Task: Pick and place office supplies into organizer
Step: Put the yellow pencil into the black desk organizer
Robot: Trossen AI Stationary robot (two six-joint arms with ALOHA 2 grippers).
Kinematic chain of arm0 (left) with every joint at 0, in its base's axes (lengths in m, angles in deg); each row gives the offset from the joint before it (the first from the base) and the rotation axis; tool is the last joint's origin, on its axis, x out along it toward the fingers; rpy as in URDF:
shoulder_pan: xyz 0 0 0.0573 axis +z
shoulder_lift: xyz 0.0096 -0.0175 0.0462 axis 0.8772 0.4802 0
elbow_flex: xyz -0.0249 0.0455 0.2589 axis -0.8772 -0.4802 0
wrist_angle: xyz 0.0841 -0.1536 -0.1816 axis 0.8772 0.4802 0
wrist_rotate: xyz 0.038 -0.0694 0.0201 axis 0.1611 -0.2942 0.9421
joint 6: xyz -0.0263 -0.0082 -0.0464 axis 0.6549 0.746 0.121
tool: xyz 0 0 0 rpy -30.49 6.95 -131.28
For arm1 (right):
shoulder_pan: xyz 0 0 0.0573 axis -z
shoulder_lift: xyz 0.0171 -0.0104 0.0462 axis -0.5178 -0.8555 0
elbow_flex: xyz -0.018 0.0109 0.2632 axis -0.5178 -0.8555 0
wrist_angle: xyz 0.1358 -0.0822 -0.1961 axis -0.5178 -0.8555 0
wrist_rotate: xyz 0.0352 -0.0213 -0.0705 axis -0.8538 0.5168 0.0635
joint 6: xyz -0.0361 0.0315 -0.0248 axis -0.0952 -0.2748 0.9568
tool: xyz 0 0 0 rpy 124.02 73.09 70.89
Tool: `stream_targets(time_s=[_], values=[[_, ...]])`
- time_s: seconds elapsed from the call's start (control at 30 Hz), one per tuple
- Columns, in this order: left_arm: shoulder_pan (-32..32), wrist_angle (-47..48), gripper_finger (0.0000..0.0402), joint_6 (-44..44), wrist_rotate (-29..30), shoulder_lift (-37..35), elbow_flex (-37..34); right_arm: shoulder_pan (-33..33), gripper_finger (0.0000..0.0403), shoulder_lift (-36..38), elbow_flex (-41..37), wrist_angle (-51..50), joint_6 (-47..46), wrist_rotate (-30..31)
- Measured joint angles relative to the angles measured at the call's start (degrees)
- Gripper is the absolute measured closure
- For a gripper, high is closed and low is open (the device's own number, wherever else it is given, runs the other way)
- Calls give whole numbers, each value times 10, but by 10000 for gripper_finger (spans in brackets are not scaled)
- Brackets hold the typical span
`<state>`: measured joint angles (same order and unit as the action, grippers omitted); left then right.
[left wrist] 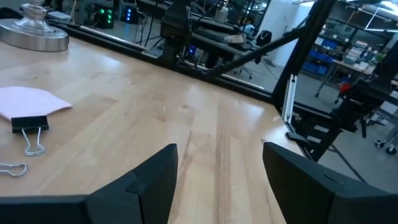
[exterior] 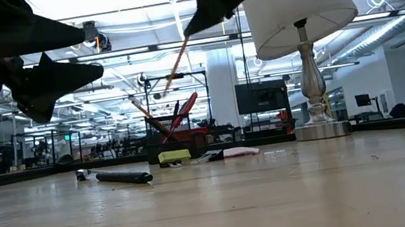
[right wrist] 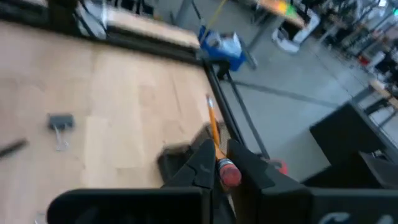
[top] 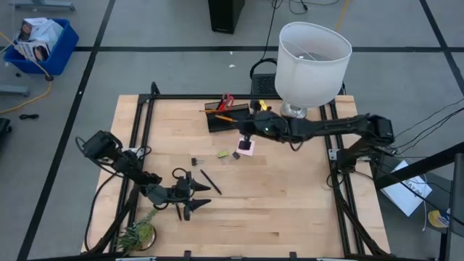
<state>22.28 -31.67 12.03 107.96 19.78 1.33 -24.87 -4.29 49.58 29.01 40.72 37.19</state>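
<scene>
My right gripper (top: 245, 134) hovers beside the black organizer (top: 223, 119), shut on an orange pencil (exterior: 173, 68). Red-handled scissors (top: 226, 101) and another pencil stand in the organizer. The pink sticky-note pad (top: 246, 147), the yellow-green binder clip, two black clips (top: 194, 160) and a black pen (top: 209, 181) lie flat on the table. My left gripper (top: 201, 197) is open above the table's near left part, close to the pen and touching nothing. The left wrist view shows the pad (left wrist: 28, 101) and a clip (left wrist: 30, 124). My right gripper pinches the orange pencil between its two fingers near the pink eraser end (right wrist: 227, 174). The fingers come slanting from above and the right. The pencil is lifted clear and slants down from the fingers, its point end (exterior: 163, 89) above the organizer (exterior: 178, 140).
A white-shaded lamp (top: 312, 54) stands on a silver base (left wrist: 34, 34) at the far right, behind my right arm. A small green plant (top: 138, 233) sits at the near left corner. Black frame rails (top: 141, 138) run along the table's edges. Bare wood (top: 290, 203) shows at the near right.
</scene>
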Motion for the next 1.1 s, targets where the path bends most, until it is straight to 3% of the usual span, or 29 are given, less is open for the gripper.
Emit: stream_targets(time_s=[0.53,0.7,0.9,1.1], values=[[-1,-17,158,-1,5,0,0,70,387,-110,136,-90,60,-33],[-2,-15,158,0,5,0,0,92,387,-133,179,-154,50,-99],[-3,-13,158,4,4,0,0,119,387,-154,211,-196,94,-114],[-3,-12,158,1,4,0,0,155,387,-153,221,-198,101,-199]])
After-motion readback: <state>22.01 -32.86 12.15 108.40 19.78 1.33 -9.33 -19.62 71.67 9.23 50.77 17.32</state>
